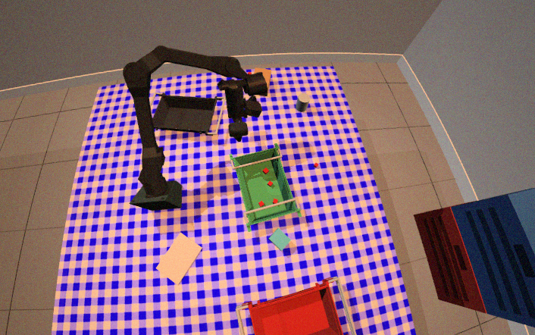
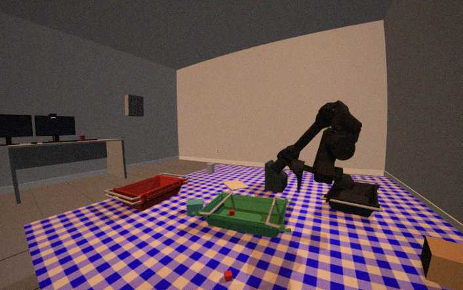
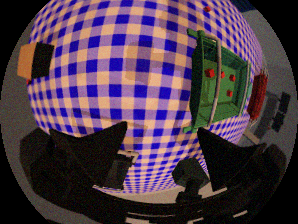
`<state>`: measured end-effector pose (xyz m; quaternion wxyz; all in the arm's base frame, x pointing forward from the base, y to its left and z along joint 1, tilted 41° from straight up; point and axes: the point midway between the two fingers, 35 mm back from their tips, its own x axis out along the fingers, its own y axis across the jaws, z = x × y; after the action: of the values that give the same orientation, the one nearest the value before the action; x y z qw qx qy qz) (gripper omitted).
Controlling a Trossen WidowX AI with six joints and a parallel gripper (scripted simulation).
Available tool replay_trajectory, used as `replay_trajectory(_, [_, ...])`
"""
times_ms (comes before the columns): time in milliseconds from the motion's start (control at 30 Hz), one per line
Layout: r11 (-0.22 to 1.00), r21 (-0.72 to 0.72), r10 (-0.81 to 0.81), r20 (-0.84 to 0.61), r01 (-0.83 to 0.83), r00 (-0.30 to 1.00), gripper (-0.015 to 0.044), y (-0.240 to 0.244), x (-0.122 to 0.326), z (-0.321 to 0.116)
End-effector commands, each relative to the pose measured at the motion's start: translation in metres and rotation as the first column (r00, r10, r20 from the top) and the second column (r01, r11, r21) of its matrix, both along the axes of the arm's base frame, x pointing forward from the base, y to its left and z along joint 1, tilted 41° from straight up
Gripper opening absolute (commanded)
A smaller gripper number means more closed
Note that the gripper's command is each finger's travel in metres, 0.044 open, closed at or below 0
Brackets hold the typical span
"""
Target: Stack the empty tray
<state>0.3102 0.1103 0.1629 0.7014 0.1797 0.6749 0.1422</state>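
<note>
The green tray (image 1: 252, 187) (image 2: 246, 229) (image 3: 198, 85) stands on the table with several red blocks (image 1: 265, 170) (image 2: 231, 212) (image 3: 210, 73) inside. Both its wire bars lie across its top: one (image 1: 256, 161) (image 2: 271, 211) (image 3: 217, 75) near the end towards the gripper, the other (image 1: 272, 205) (image 2: 218, 205) near the far end. An empty black tray (image 1: 181, 118) (image 2: 351, 207) (image 3: 119, 172) stands apart, its bars out over its ends. My gripper (image 3: 164, 128) is open and empty, above the table between the black and green trays. Its fingertips are partly hidden in the top and exterior views.
An empty red tray (image 1: 292, 315) (image 2: 147, 194) (image 3: 258, 95) stands beyond the teal box (image 1: 279, 239) (image 2: 194, 207). An orange box (image 1: 265, 74) (image 2: 444, 259) (image 3: 26, 60), a grey cylinder (image 1: 302, 102), a tan slab (image 1: 179, 258) (image 2: 235, 184) and a loose red block (image 1: 316, 165) (image 2: 228, 275) (image 3: 207, 9) also lie around.
</note>
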Motion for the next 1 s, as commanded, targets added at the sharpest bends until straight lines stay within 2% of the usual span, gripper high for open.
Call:
replay_trajectory(0, [0.998,-0.007,-0.057,0.010,0.057,0.998,0.0440,0.040,-0.053,0.019])
replay_trajectory(267, [0.985,0.088,-0.148,0.005,0.147,0.989,0.0440,0.077,-0.149,0.039])
replay_trajectory(533, [0.941,0.246,-0.211,-0.112,0.232,0.971,0.0440,0.078,-0.235,0.042])
replay_trajectory(633, [0.931,0.270,-0.214,-0.141,0.246,0.967,0.0440,0.076,-0.247,0.041])
replay_trajectory(967, [0.931,0.269,-0.214,-0.141,0.246,0.966,0.0440,0.080,-0.245,0.037])
